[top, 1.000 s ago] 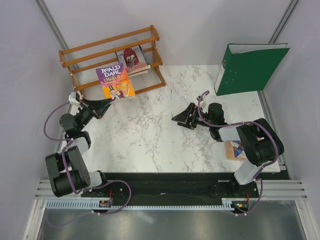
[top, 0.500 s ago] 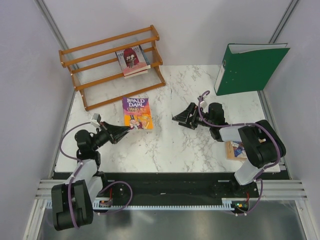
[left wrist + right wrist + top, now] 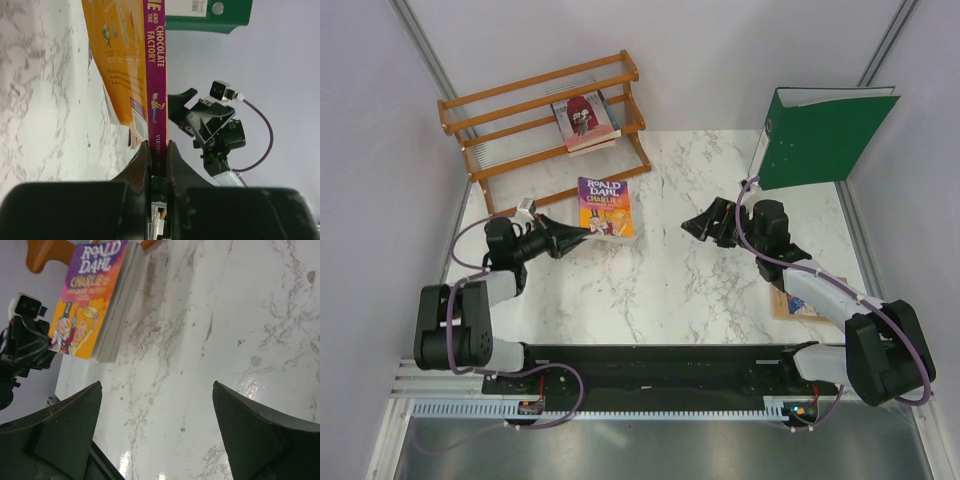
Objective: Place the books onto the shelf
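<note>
Left fingers: pinching nearly shut on the purple spine of the yellow-and-purple paperback book, gripping it at its bottom end.
Book position: hanging cover-up just in front of the right foot of the orange-brown wooden slatted shelf, apparently lifted off the white marble surface.
Recent change: a second ago the book was held higher up, in front of the left-middle part of the shelf. The left arm then pulled it back toward the middle, and now it is coming in again, further right.
Meaning for the task: this is looking like a second approach after a failed placing, so this book is not shelved yet.
Already shelved: a pink-maroon paperback is leaning on the middle tier.
Right fingers: standing spread wide, holding and touching nothing. They are hovering over the surface facing the book, having moved up toward the far side.
Further out: an orange-brown book is lying at the right edge, partly hidden by the right arm. A big green ring binder is standing in the far right corner.
</note>
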